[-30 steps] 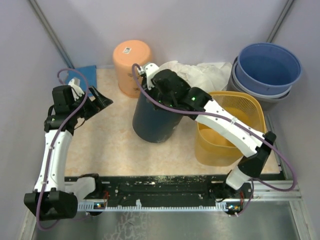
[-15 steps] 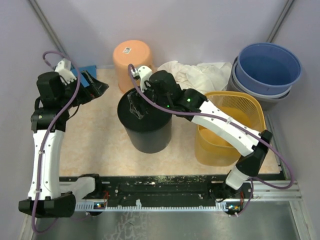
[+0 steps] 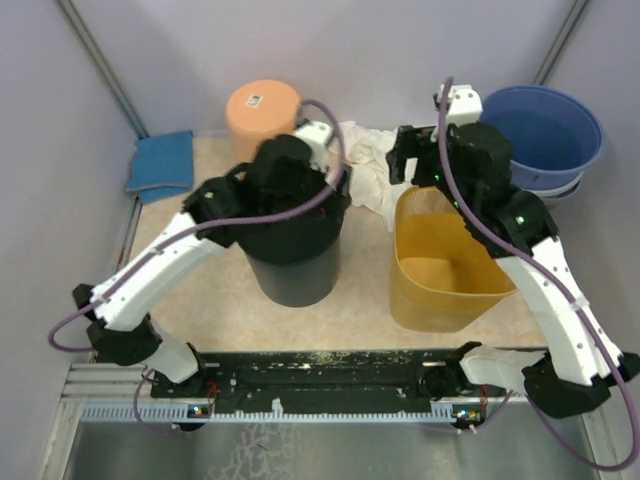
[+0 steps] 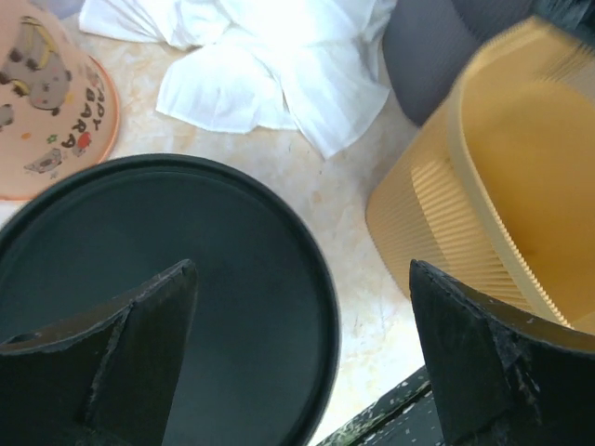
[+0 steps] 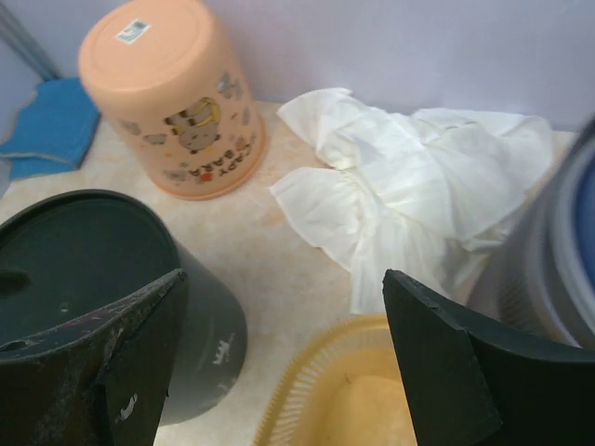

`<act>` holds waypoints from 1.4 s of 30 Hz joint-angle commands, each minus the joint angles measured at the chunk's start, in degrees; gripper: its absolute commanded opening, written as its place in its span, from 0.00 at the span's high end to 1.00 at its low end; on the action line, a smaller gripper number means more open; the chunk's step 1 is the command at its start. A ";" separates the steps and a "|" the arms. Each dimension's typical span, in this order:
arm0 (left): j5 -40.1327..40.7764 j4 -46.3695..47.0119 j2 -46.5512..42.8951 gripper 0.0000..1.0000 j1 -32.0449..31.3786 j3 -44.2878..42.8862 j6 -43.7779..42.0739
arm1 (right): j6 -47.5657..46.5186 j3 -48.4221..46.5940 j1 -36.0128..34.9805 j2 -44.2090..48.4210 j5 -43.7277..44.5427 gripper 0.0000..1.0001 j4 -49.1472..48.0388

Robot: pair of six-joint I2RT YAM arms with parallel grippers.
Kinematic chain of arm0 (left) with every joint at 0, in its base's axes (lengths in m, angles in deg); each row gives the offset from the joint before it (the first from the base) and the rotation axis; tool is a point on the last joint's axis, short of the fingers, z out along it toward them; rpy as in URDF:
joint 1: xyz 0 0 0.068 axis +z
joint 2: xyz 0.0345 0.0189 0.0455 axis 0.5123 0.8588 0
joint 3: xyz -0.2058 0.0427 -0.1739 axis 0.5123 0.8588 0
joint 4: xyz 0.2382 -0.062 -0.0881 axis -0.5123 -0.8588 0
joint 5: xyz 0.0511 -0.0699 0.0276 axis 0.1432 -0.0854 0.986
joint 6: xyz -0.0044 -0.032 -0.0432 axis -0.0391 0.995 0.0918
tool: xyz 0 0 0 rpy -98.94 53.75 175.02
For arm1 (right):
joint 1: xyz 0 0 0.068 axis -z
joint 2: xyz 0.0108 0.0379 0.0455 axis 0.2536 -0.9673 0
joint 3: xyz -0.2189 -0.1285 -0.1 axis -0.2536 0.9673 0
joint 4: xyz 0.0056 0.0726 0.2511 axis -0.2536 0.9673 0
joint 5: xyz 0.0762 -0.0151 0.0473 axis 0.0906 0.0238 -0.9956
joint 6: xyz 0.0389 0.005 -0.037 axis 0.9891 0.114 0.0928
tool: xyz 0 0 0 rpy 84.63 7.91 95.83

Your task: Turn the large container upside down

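The large container (image 3: 295, 265) is a dark round bin standing at the table's middle with its flat closed end (image 4: 167, 260) facing up. My left gripper (image 3: 335, 205) hovers over its top, near the right rim, open with nothing between the fingers (image 4: 302, 265). My right gripper (image 3: 415, 165) is off to the right, above the white cloth and the yellow basket's back rim. It is open and empty (image 5: 284, 274). In the right wrist view the container (image 5: 84, 251) sits at the lower left, apart from that gripper.
An orange bucket (image 3: 262, 105) stands upside down behind the container. Crumpled white cloth (image 3: 372, 160) lies at the back centre. A yellow ribbed basket (image 3: 450, 290) stands right of the container, stacked blue tubs (image 3: 545, 130) at the back right, a folded blue cloth (image 3: 162, 160) at the back left.
The container went from tilted to standing flat end up. My right gripper opened, let it go and drew back right. My left arm swung in over its top.
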 commanded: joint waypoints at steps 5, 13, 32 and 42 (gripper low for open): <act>17.11 -7.99 10.00 0.12 -9.24 -3.34 -1.62 | -0.43 1.82 0.77 10.62 19.70 0.14 8.21; 19.24 -8.20 12.77 0.43 -8.82 3.93 3.09 | 0.65 4.42 0.73 18.65 24.06 0.15 8.22; 16.17 -15.10 -12.81 0.50 19.65 30.94 16.35 | 7.46 6.22 -1.54 5.30 -10.36 0.12 17.09; 14.45 -11.81 -16.50 0.43 37.45 37.33 13.86 | 13.35 14.50 -7.32 3.29 -0.19 0.25 18.02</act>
